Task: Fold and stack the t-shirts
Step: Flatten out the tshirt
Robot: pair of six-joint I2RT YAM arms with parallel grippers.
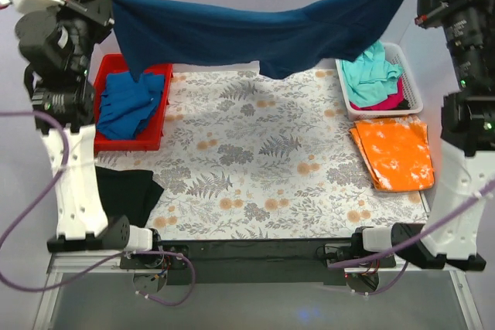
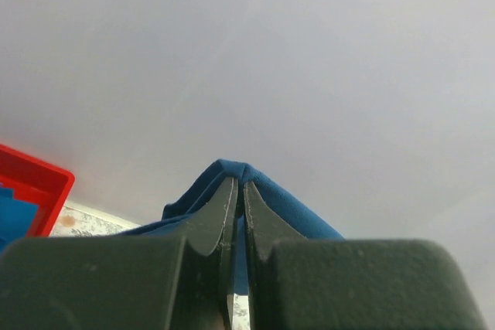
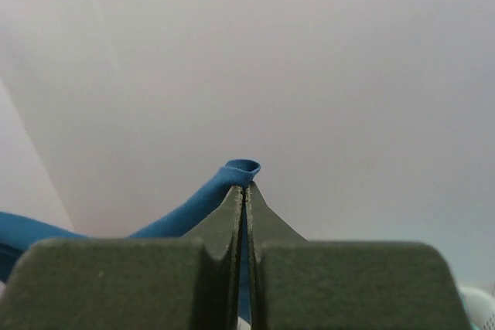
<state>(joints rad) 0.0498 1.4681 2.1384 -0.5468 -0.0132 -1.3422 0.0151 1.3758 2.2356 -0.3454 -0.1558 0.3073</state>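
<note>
Pinching with the left gripper (image 2: 240, 185), jaws pressed together on a bunched fold of the dark blue t-shirt (image 2: 282, 210). Pinching likewise with the right gripper (image 3: 246, 185), closed on a rolled edge of the same cloth. Holding both ends high above the floral mat (image 1: 255, 175), one over its far left corner, the other over its far right corner. Sagging in between, well clear of the mat, lowest above its far middle. Not spread flat, not folded at all yet.

Beside the mat's left edge: a red bin (image 1: 128, 143) with a mid-blue shirt (image 1: 128, 102) lying rumpled inside. At the mat's near left corner: a black shirt (image 1: 128, 191), partly hidden behind the left arm, fold state impossible to tell. Off the mat's far right corner: a white basket (image 1: 414, 86) heaped with a teal shirt (image 1: 371, 71) and a pink shirt (image 1: 390, 102), plainly unfolded. On the mat's right edge, just nearer than the basket: an orange shirt (image 1: 394, 152), laid out as a flat rectangle, probably folded.

Judging from this, early going: perhaps one shirt done, no stack visible anywhere. Left to do: lay the dark blue one down on the mat, fold it, then work through the basket and pile everything.
</note>
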